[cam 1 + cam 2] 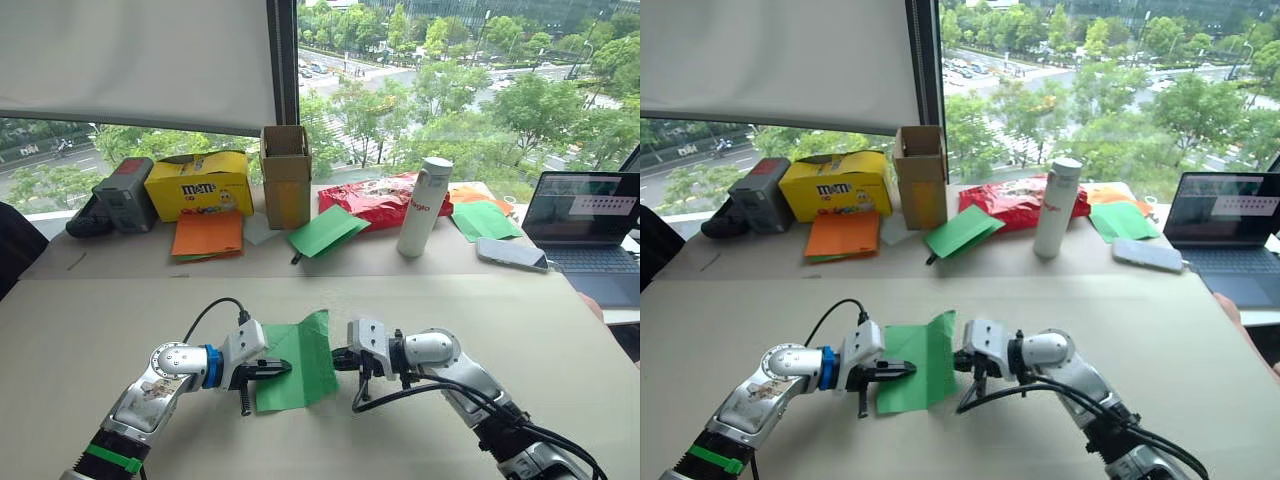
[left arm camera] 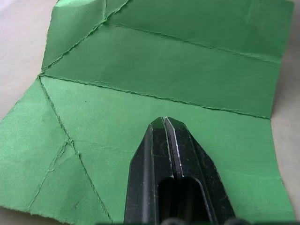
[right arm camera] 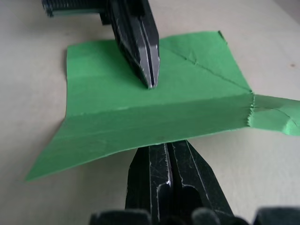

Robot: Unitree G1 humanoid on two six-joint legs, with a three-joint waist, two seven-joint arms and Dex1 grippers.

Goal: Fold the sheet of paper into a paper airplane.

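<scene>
At my near table [image 1: 120, 300], the thin bright green creased sheet of paper [image 1: 290, 365] lies between my two pincers, its long axis running away from me. My left gripper [image 1: 272, 368], fingers closed together and holding nothing, presses its tip down on the sheet's left half. My right gripper [image 1: 340, 360], also closed, sits at the raised right flap, nudging it from below. Both forearms angle inward, low over the tabletop; the right looks better placed for the fold.
</scene>
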